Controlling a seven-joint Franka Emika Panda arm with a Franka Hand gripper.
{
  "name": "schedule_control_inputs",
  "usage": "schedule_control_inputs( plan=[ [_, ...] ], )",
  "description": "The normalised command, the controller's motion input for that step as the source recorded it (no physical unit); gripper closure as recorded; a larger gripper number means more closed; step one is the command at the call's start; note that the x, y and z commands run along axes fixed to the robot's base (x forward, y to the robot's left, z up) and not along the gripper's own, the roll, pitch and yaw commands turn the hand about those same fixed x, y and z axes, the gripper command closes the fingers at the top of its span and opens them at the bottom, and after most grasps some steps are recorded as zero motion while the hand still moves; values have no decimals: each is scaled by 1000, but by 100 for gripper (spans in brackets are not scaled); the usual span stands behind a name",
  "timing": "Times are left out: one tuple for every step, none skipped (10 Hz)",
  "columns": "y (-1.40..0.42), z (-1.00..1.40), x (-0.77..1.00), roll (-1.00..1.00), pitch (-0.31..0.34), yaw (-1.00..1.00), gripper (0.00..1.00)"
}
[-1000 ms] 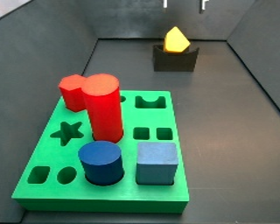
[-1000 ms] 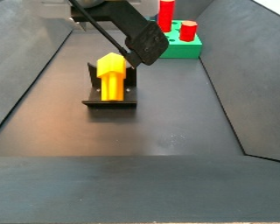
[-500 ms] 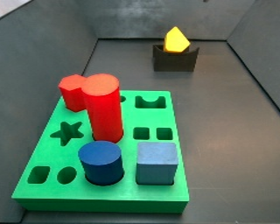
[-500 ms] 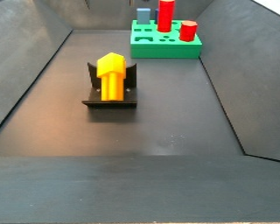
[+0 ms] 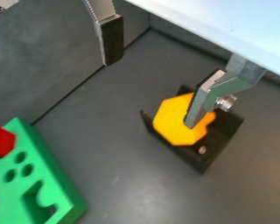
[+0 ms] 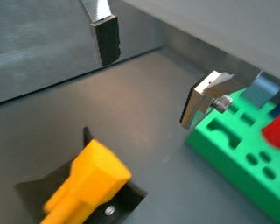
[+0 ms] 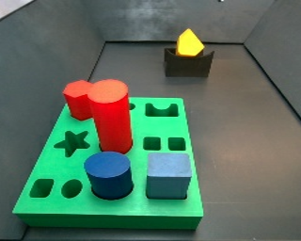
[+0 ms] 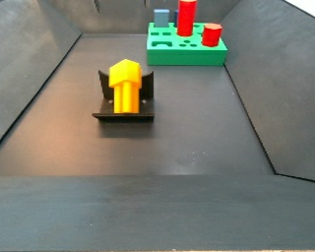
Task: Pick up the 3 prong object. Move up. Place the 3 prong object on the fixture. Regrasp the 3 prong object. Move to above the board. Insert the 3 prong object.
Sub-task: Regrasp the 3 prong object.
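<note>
Fingers [image 5: 111, 39] of the gripper [image 5: 160, 66] empty above one 3 prong object [image 5: 178, 118].

floor [image 8: 187, 138]: dark grey, matte, bit scuffed | walls [image 8: 29, 69]: grey panels sloping outward all round | light: even, soft

No readable text, labels or numbers (any view, any object).

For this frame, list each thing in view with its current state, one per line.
3 prong object: resting in the fixture's notch, not held.
Fixture: on the floor, holding the 3 prong object.
Gripper: open, empty, above the floor, seen in both wrist views.
Board: flat on the floor, apart from the fixture.
Red cylinders: upright on the board.
Blue pieces: seated on the board.
</note>
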Motion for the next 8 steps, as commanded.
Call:
schedule_control_inputs(
  plan=[
    [-21, -1, -6, 1000, 25, 24, 0],
    [-19, 2, -8, 1000, 26, 26, 0],
    [-19, 10, -5, 1000, 29, 27, 0],
    [-19, 11, 2, 1000, 32, 28, 0],
    [-21, 1, 14, 1000, 38, 31, 0],
    [-23, -7, 29, 1000, 43, 33, 0],
    [-24, -18, 49, 1000, 53, 36, 0],
    [-25, -20, 60, 1000, 59, 38, 0]
  ],
)
